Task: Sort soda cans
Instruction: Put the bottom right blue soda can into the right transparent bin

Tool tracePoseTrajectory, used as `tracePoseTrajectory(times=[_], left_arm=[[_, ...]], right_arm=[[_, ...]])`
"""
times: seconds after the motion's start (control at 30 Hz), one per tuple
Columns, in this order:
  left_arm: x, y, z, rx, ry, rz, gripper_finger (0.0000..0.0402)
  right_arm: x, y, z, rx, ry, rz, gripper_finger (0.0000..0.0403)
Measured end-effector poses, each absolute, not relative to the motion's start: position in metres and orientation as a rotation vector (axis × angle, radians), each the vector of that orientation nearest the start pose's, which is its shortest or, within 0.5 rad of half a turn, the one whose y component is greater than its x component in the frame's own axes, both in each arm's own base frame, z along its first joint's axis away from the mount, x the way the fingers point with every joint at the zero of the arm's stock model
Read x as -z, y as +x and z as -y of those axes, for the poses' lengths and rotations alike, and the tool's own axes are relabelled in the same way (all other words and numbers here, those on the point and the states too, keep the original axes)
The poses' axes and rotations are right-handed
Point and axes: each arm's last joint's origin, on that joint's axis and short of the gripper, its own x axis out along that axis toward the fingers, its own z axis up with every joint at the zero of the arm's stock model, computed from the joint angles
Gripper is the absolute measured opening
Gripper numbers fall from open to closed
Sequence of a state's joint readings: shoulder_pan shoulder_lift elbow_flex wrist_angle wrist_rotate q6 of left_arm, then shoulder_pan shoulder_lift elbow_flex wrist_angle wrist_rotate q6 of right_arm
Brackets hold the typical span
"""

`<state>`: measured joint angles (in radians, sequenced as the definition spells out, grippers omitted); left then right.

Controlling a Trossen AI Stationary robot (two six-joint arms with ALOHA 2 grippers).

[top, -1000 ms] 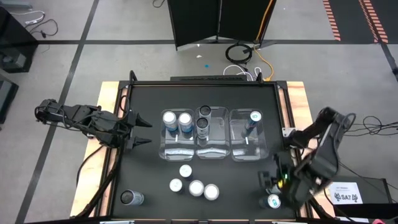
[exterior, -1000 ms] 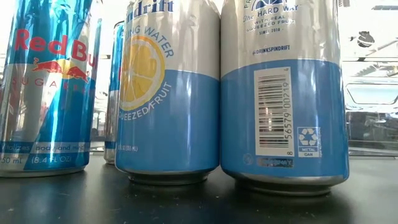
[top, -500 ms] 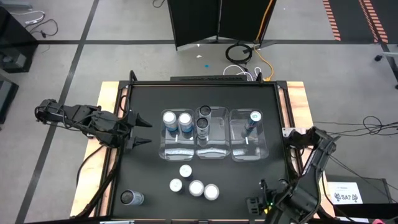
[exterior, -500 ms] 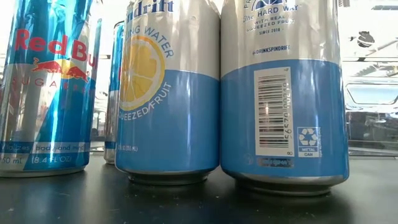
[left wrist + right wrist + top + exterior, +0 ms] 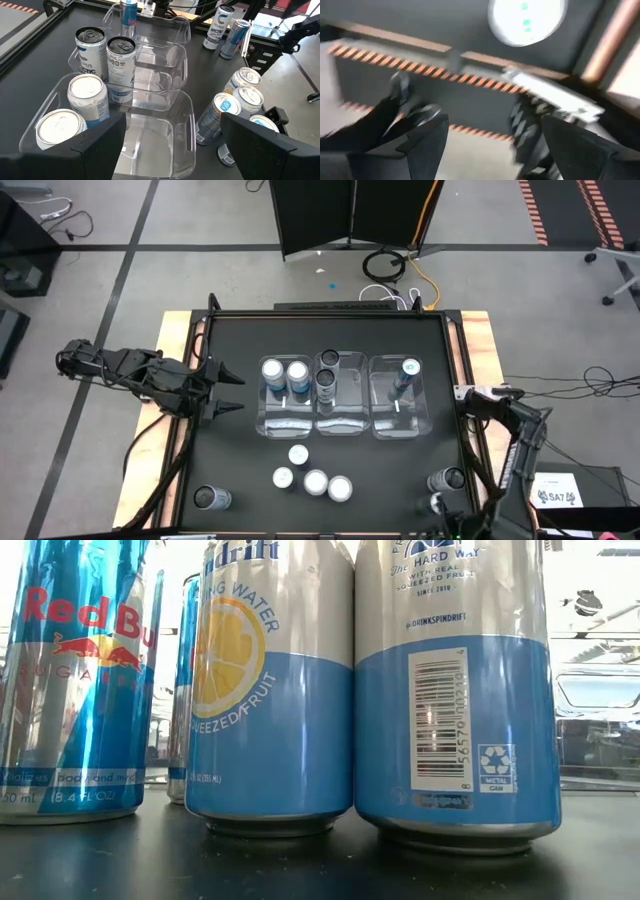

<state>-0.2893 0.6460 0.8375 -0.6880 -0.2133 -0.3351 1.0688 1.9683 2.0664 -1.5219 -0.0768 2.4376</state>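
Here, three clear bins [image 5: 345, 425] sit mid-desk [image 5: 240, 480] holding five soda cans [image 5: 285, 377]: two in the left bin, two in the middle, one in the right. Four more cans cluster near the front edge, with one at the front left corner and two at the front right corner. The left gripper [image 5: 228, 392] waits at the left edge, jaws open and empty; the right gripper [image 5: 480, 135], off the front right corner, likewise has open, empty jaws.

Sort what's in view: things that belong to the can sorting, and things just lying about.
Job:
soda cans
clear plastic bins
left gripper, open at the table's left edge
right gripper, open

Lying about:
coiled cable on the floor
black panel
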Motion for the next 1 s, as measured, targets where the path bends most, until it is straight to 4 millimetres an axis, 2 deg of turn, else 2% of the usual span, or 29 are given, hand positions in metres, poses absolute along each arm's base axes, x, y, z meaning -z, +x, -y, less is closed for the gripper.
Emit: tracePoseTrajectory(times=[0.07,0.2,0.7,1.0], left_arm=[[-0.322,0.119,0.029,-0.007,-0.205,-0.487,0.0334],[-0.322,0.119,0.029,-0.007,-0.205,-0.488,0.0334],[-0.322,0.119,0.029,-0.007,-0.205,-0.488,0.0334],[-0.322,0.119,0.029,-0.008,-0.207,-0.488,0.0334]], right_arm=[[-0.33,0.172,-0.33,1.018,1.126,-1.407,0.0313],[-0.317,0.169,-0.333,1.03,1.08,-1.388,0.0313],[-0.255,0.168,-0.332,1.08,0.961,-1.329,0.0313],[-0.238,0.168,-0.324,1.125,0.907,-1.264,0.0313]])
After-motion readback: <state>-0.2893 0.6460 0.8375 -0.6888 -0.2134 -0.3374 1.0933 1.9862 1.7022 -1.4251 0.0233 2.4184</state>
